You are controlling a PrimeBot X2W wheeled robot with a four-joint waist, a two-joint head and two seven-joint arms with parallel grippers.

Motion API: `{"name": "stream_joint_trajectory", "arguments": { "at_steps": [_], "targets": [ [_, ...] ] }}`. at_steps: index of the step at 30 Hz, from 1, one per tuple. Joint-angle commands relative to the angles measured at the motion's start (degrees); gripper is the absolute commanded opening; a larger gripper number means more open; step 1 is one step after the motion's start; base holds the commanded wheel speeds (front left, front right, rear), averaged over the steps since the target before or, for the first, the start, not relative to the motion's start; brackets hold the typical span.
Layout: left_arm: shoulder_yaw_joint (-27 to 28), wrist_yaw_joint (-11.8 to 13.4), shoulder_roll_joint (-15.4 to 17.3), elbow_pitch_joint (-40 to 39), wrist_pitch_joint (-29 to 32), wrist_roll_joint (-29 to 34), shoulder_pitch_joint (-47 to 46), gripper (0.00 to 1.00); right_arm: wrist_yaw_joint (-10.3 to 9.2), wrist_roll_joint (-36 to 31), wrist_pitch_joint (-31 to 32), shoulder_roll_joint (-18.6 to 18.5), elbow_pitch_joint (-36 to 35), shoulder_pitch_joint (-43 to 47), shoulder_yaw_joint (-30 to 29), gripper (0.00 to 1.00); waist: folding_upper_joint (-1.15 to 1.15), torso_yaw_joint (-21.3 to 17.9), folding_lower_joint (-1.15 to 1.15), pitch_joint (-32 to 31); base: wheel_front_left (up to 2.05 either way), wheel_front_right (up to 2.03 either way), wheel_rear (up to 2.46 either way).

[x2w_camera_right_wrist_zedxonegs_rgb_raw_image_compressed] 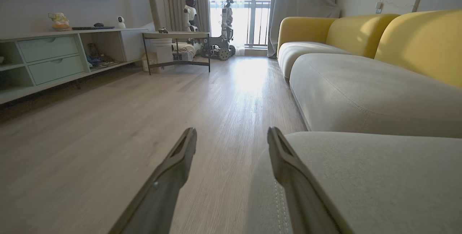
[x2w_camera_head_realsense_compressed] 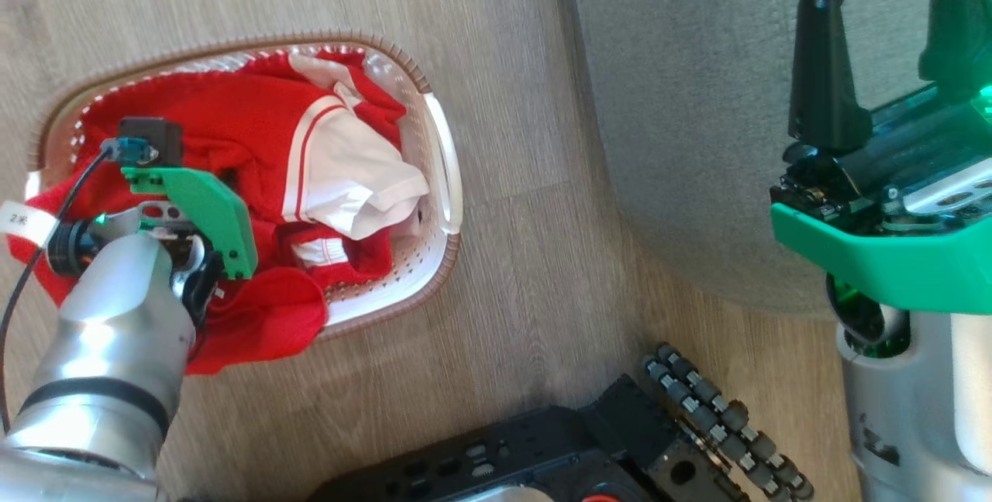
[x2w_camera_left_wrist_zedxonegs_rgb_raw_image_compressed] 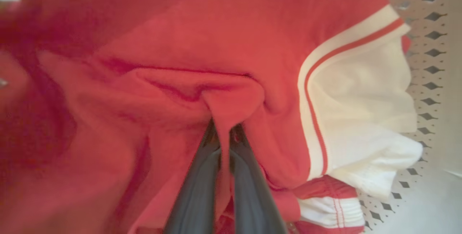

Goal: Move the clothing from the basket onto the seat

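Most of the left gripper (x2w_camera_left_wrist_zedxonegs_rgb_raw_image_compressed: 224,136) is hidden in the head view, buried beneath its own green wrist plate (x2w_camera_head_realsense_compressed: 205,211) and the silver forearm (x2w_camera_head_realsense_compressed: 116,316); its fingertips cannot be made out there. The left wrist view is clearer: the two dark fingers (x2w_camera_left_wrist_zedxonegs_rgb_raw_image_compressed: 195,190) stand pressed together, pinching a raised fold of the red clothing (x2w_camera_left_wrist_zedxonegs_rgb_raw_image_compressed: 216,39) between their tips. How many garments make up the heap is hard to tell, since red cloth, white panels and striped trim overlap in one crumpled mass. That clothing (x2w_camera_head_realsense_compressed: 232,122) lies in the basket (x2w_camera_head_realsense_compressed: 443,169) on the wooden floor (x2w_camera_head_realsense_compressed: 504,99), with a red flap draped over the rim at the corner nearest the robot. The arm and the spilled cloth cover that corner of the basket. In the left wrist view the left half of the cloth is blurred, and the perforated white wall (x2w_camera_left_wrist_zedxonegs_rgb_raw_image_compressed: 433,82) shows at the right.

The right gripper (x2w_camera_right_wrist_zedxonegs_rgb_raw_image_compressed: 231,133) holds nothing. Its jaws are spread wide above the edge of the grey-green seat (x2w_camera_right_wrist_zedxonegs_rgb_raw_image_compressed: 379,176), and in the head view its fingertips run off the top edge. The seat (x2w_camera_head_realsense_compressed: 682,99) lies apart from the basket, across a strip of floor.

A white tag (x2w_camera_head_realsense_compressed: 19,219) by the left wrist cable carries dark characters too small to read.
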Motion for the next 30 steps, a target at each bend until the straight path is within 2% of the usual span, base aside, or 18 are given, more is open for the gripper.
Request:
{"name": "stream_joint_trajectory", "arguments": {
  "at_steps": [1, 9, 15, 30],
  "targets": [
    [0.79, 0.07, 0.98, -0.53, -1.04, -0.78, 2.84, 0.00, -0.01, 0.54, -0.36, 0.70, -1.51, 1.18, 1.16, 1.00, 0.00, 0.22, 0.00, -1.65, 0.00, 0.00, 0.00],
    [-1.19, 0.06, -0.15, -2.88, -4.53, -4.10, 6.76, 0.00, -0.01, 0.40, -0.36, 0.71, 0.09, 2.24, 0.92, 1.00, 0.00, 1.15, 0.00, -8.27, 0.00, 0.00, 0.00],
    [-4.82, 0.06, -0.60, -6.59, -9.04, -6.67, 10.63, 0.00, -0.01, 0.39, -0.36, 0.69, 1.88, 3.92, 0.57, 1.00, 0.00, 2.66, 0.00, -14.75, 0.00, 0.00, 0.00],
    [-10.70, 0.06, 0.54, -16.82, -13.53, -13.39, 16.57, 0.00, -0.01, 2.03, -0.36, -2.28, 5.54, 10.26, -1.32, 1.00, 0.00, 9.80, 0.00, -29.40, 0.00, 0.00, 0.00]
  ]
}}
